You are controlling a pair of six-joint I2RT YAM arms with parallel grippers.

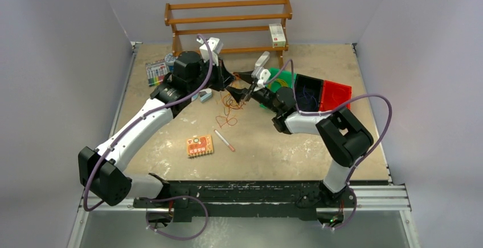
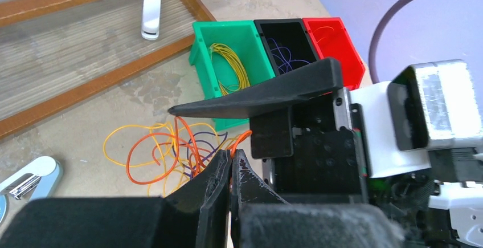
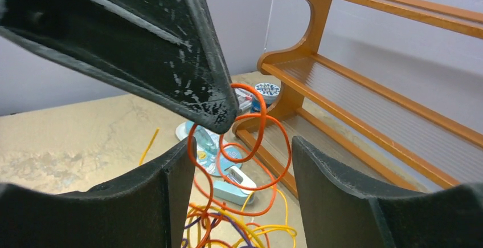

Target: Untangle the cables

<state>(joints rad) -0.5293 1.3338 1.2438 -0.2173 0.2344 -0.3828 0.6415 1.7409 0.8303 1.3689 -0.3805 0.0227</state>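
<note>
From above, my left claw [image 1: 234,85] and right claw [image 1: 239,94] meet tip to tip over the table [image 1: 319,157]. The cables [image 1: 226,120] lie loose just beneath them, near the table's middle, left of the green bin [image 1: 286,81].

In the left wrist view, my left claw [image 2: 230,167] is clenched on one orange strand [image 2: 242,138] rising from the tangle. Yellow, orange and dark loops sprawl on the table below.

In the right wrist view, my right claw [image 3: 242,145] is released. Its fingers [image 3: 142,196] stand wide on either side of the orange loops hanging from the left claw [image 3: 219,108].
</note>
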